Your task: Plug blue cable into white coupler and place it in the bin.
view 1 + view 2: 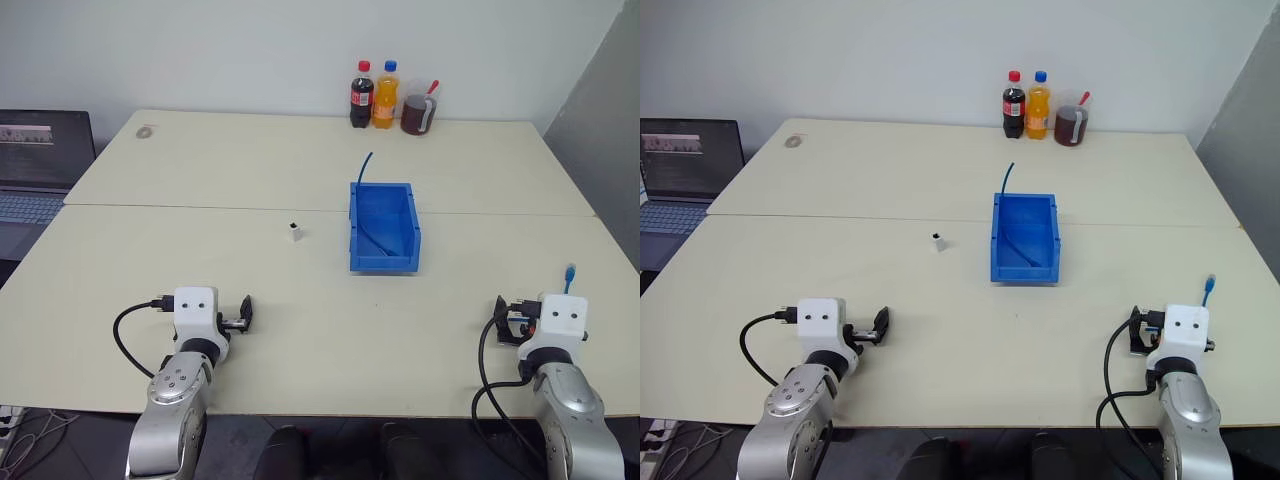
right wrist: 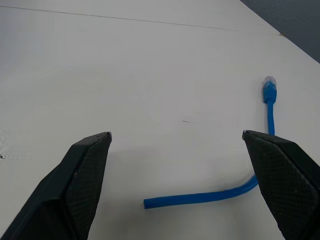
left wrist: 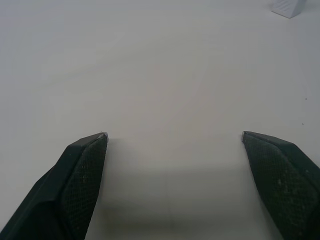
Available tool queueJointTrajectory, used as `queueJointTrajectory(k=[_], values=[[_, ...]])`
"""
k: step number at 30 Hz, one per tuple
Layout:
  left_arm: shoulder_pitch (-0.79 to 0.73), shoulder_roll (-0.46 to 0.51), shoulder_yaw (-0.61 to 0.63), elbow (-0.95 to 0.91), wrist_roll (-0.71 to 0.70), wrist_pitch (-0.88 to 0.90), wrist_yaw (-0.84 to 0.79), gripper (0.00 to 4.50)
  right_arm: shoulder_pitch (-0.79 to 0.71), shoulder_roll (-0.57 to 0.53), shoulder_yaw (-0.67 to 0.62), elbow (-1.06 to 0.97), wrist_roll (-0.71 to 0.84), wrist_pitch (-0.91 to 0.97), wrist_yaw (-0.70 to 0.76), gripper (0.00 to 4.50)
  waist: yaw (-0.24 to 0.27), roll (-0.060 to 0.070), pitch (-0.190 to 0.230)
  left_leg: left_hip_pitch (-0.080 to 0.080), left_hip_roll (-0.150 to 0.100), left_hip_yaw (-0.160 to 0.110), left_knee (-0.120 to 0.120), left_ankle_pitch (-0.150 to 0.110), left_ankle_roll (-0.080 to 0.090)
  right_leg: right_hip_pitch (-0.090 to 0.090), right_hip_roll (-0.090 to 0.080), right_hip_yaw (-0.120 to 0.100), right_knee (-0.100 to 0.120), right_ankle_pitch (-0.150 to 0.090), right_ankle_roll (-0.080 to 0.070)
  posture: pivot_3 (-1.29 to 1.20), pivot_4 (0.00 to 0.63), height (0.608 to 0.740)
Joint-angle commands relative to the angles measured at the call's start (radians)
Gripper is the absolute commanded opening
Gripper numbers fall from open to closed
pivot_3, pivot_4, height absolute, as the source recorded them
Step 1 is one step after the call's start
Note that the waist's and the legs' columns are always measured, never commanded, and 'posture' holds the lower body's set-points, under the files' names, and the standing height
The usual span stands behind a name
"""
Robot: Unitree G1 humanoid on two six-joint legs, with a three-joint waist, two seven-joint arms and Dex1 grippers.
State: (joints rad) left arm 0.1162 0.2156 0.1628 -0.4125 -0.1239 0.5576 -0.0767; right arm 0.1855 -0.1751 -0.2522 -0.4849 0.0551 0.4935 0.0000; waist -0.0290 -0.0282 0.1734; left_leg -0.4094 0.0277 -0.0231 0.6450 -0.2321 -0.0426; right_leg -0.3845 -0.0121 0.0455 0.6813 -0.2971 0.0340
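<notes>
On the cream table (image 1: pixel 300 320) the two arms rested near the front edge, well apart from each other. At the left side, the left gripper (image 3: pixel 175 137) had its two black fingers (image 3: pixel 82 170) spread wide, and between them was nothing but the bare table surface. The right gripper (image 2: pixel 175 135) at the right side was also spread wide and held nothing. A short blue cable (image 2: pixel 235 187) lay flat on the table just before the right gripper; it ran in a curve past the gripper's finger, and its plug (image 2: pixel 269 90) pointed away from the robot. In the head views this plug end (image 1: pixel 569 271) showed just beyond the right hand. The white coupler (image 1: pixel 294 232) stood alone on the table, a little left of the middle, near the seam between the two table halves, apart from both grippers and not joined with any cable. The bin (image 1: pixel 384 227) stood to the right of the coupler, near the table centre. A second blue cable (image 1: pixel 366 166) rose out of the bin over its far wall, and a part of it lay inside. At the far edge of the table stood a dark cola bottle (image 1: pixel 361 95), an orange drink bottle (image 1: pixel 386 95) and a jug (image 1: pixel 418 112) with dark liquid, close together. A laptop (image 1: pixel 40 165) was open beside the table at the far left
</notes>
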Motion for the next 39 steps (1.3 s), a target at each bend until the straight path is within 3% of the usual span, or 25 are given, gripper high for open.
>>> queueJointTrajectory(k=[1, 5, 8, 11, 13, 19, 28, 39], values=[[-0.008, 0.002, -0.009, -0.012, 0.004, -0.013, -0.009, 4.50, -0.005, -0.007, -0.015, -0.021, -0.006, -0.020, -0.002, 4.46, 0.000, 0.000, 0.000, 0.000, 0.000, 0.000, 0.000, 0.000, 0.000, 0.000, 0.000, 0.000, 0.000, 0.000, 0.000, 0.00, 0.150, 0.740], [-0.091, 0.067, -0.042, 0.006, -0.014, -0.024, -0.106, 4.50, -0.015, -0.012, -0.032, -0.035, -0.016, -0.002, -0.019, 4.46, 0.000, 0.000, 0.000, 0.000, 0.000, 0.000, 0.000, 0.000, 0.000, 0.000, 0.000, 0.000, 0.000, 0.000, 0.000, 0.00, 0.150, 0.740], [-0.354, 0.164, -0.094, 0.041, -0.140, 0.039, -0.337, 4.50, -0.042, -0.037, -0.087, -0.068, -0.027, 0.050, -0.046, 4.46, 0.011, 0.000, 0.001, 0.000, -0.001, 0.000, 0.000, 0.000, 0.000, 0.000, 0.000, -0.001, 0.000, 0.000, 0.000, 0.00, 0.150, 0.740], [-0.569, 0.208, -0.191, 0.131, -0.175, 0.059, -0.492, 4.50, -0.082, -0.064, -0.134, -0.067, -0.013, 0.104, -0.053, 4.46, 0.024, 0.001, 0.000, -0.007, -0.002, 0.001, 0.002, 0.004, -0.003, -0.004, 0.003, -0.004, -0.002, 0.004, 0.001, 0.00, 0.150, 0.740], [-0.705, 0.204, -0.273, 0.237, -0.185, 0.029, -0.623, 4.50, -0.120, -0.089, -0.172, -0.040, 0.001, 0.132, -0.049, 4.46, 0.021, 0.001, -0.001, -0.006, -0.003, 0.003, 0.001, 0.004, -0.002, -0.002, 0.002, -0.003, -0.003, 0.004, 0.001, 0.00, 0.150, 0.740], [-0.925, 0.118, -0.462, 0.428, -0.203, -0.065, -0.929, 4.50, -0.233, -0.170, -0.282, 0.107, 0.081, 0.252, 0.000, 4.46, -0.001, 0.002, 0.000, -0.007, -0.004, 0.005, -0.001, 0.004, -0.002, -0.005, 0.005, -0.002, -0.002, 0.004, 0.000, 0.00, 0.150, 0.740], [-1.050, -0.024, -0.511, 0.688, -0.118, -0.246, -0.984, 4.50, -0.356, -0.235, -0.338, 0.317, 0.216, 0.309, 0.107, 4.46, -0.006, 0.006, -0.001, -0.005, -0.001, 0.004, -0.001, 0.004, -0.002, -0.004, 0.010, -0.001, 0.000, 0.004, -0.002, 0.00, 0.150, 0.740], [-1.008, -0.023, -0.494, 0.645, -0.106, -0.233, -0.982, 4.50, -0.415, -0.265, -0.341, 0.506, 0.225, 0.293, 0.096, 4.46, -0.002, 0.007, -0.001, -0.006, -0.001, 0.004, 0.000, 0.004, -0.002, -0.005, 0.009, -0.001, -0.001, 0.004, -0.002, 0.00, 0.150, 0.740]])
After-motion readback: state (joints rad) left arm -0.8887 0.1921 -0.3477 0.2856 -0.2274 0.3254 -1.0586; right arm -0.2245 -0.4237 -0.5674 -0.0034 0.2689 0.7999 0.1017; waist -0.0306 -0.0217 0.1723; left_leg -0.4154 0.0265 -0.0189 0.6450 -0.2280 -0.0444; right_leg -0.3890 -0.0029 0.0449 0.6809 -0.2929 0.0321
